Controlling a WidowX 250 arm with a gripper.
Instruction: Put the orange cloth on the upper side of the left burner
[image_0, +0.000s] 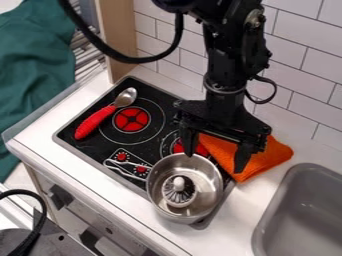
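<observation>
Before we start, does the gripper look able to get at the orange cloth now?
Probably yes: the gripper hangs open right by the orange cloth, whose top looks uncovered, though the metal pot sits close.

Layout of the surface (63, 172), as I am viewing it from my remote station. The stove (80, 107) is lying left of the sink (287, 180). On its left part, the spoon (95, 121) is lying along the left side of the left burner (131, 120). In front of that burner, the looped handle of the pot (154, 192) is reaching left from the pot. The brush (179, 190) is resting in the pot. The cloth (267, 154) is lying behind and right of the pot, between stove and sink.
</observation>
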